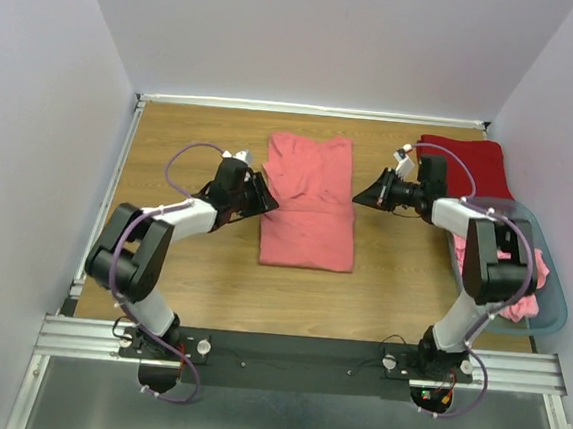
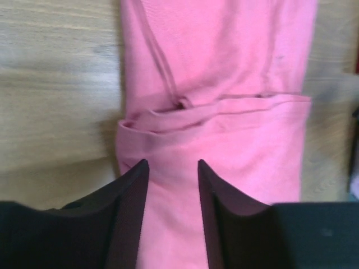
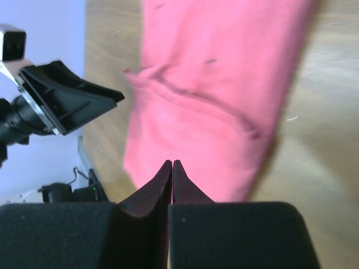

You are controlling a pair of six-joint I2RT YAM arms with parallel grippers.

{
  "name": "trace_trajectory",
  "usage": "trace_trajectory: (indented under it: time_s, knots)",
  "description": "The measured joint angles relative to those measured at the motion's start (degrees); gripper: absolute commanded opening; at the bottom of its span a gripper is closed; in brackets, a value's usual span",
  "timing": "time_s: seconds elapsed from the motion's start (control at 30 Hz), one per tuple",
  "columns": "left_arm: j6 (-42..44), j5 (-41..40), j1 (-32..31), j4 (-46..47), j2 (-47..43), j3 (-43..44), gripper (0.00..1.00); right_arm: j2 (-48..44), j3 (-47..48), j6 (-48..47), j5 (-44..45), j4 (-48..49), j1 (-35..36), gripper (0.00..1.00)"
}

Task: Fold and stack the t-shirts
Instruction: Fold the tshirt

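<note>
My two arms stand on a black base plate (image 1: 295, 351), one toward each end of it. My left arm (image 1: 181, 215) and right arm (image 1: 457, 214) share white link shells and bulky black joint housings. A purple cable (image 1: 194, 146) loops up each arm from the plate. Round silver knobs (image 1: 203, 346) sit on the plate beside each base. Farthest from the plate, my left gripper (image 2: 173, 163) and right gripper (image 3: 170, 162) each carry two dark wedge-shaped fingers (image 2: 132, 213), tapering from a black block.

Wooden table (image 1: 190, 286): pink tee (image 1: 310, 202), red tee (image 1: 471, 165), basket (image 1: 550, 320).
</note>
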Motion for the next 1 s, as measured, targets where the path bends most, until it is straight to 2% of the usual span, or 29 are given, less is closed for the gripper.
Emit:
trace_trajectory:
  time_s: [0.07, 0.17, 0.27, 0.3, 0.4, 0.6, 0.83, 0.9, 0.97, 1.0]
  knots:
    - [-0.02, -0.63, -1.01, -3.04, -4.48, 0.07, 0.58, -5.38, -2.69, 0.42, 0.39, -0.09, 1.05, 0.1]
    - [-0.7, -1.66, -3.54, -5.33, -11.87, -0.42, 0.59, -12.44, -8.81, 0.9, 0.72, -0.17, 3.65, 0.1]
    - [-2.47, -2.14, -7.19, -5.51, -19.56, -3.67, 0.41, -16.65, -15.47, 1.05, 1.03, -0.83, 5.88, 0.1]
    - [-3.3, -2.4, -9.11, -5.42, -21.79, -5.81, 0.32, -17.64, -17.73, 1.16, 1.29, -1.44, 6.23, 0.1]
    - [-5.27, -2.58, -13.77, -5.66, -22.43, -11.28, 0.19, -19.45, -23.69, 1.2, 2.34, -3.06, 6.29, 0.1]
    - [-8.2, -4.13, -15.67, -7.52, -19.28, -19.06, 0.13, -19.61, -28.81, 0.33, 5.84, -4.07, 6.27, 0.09]
    - [-10.45, -5.09, -15.67, -6.71, -17.35, -19.58, 0.14, -20.06, -30.1, 0.44, 10.67, -5.16, 6.34, 0.08]
    - [-11.08, -5.27, -15.67, -7.72, -17.92, -19.65, 0.2, -21.11, -30.08, 0.5, 12.28, -6.16, 6.32, 0.09]
    - [-11.54, -6.25, -15.67, -11.39, -20.55, -19.67, 0.32, -22.84, -29.79, 0.35, 14.36, -8.37, 6.34, 0.1]
    - [-11.5, -6.62, -15.67, -12.83, -21.66, -19.74, 0.41, -24.06, -29.4, 0.26, 15.98, -10.14, 6.32, 0.12]
